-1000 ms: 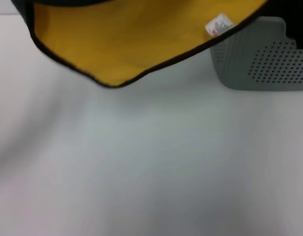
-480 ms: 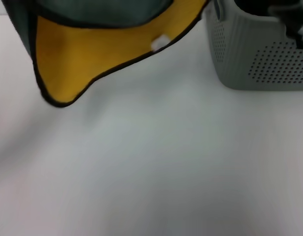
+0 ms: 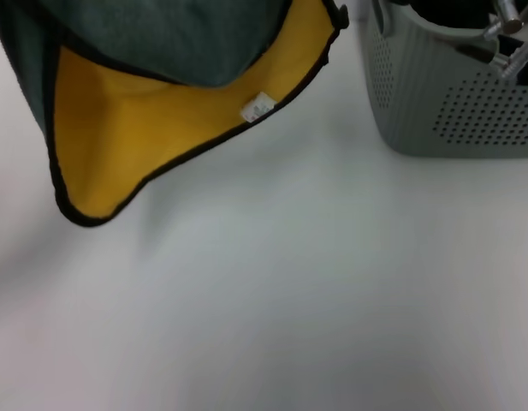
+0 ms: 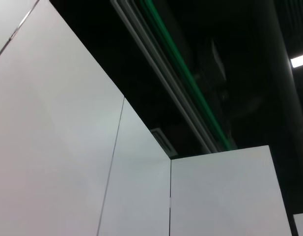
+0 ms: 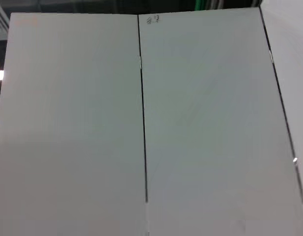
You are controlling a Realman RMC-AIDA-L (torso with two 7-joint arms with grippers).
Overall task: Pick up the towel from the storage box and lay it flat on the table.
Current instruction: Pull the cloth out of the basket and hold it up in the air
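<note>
The towel hangs over the table's far left, held from above the head view's top edge. Its yellow face shows below a folded dark green face, with a black border and a small white tag. The lowest corner dangles just above the white tabletop. The grey perforated storage box stands at the far right. Metal parts show over the box's rim. My left gripper is out of view. Neither wrist view shows fingers, towel or box.
Both wrist views face white wall panels and a dark ceiling with a green strip. Bare white tabletop spreads across the middle and front of the head view.
The towel has swung left and dropped lower, and more of its green face shows. The tag moved from upper right toward the middle. The box is now uncovered.
</note>
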